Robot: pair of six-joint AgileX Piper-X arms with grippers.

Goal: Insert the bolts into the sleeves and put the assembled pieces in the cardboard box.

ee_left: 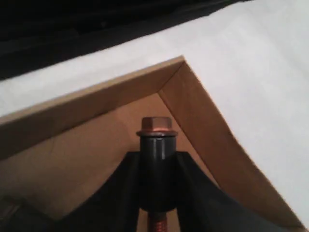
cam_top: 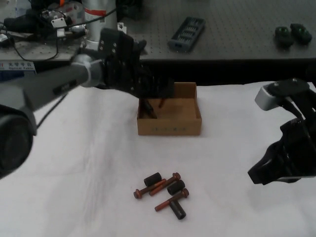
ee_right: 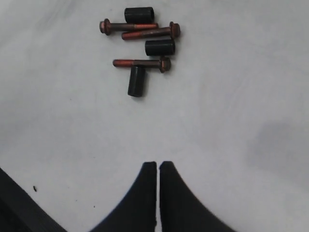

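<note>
Closest to the lens in the left wrist view, the left jaws are clenched on a dark sleeve with a copper-coloured bolt through it. The hex head sits on the sleeve's far end and the threaded tip pokes out of the near end. This assembled piece hangs inside the cardboard box, near an inner corner and over the brown floor; whether it touches the floor cannot be told. In the high view the left arm comes in from the left edge of the frame and dips into the box, which stands at the centre of the frame on a white cloth spread over the surface. The right arm hangs above the cloth at the right edge, well apart from the box. Its wrist view shows the right jaws pressed together with nothing between them. In the lower centre of the high view, on the cloth on the near side of the box, lies a loose cluster of three bolts and three sleeves, some touching. Beyond the cloth, on the grey perforated surface, a blue-grey rack lies at upper centre and two dark lumps at upper right.
</note>
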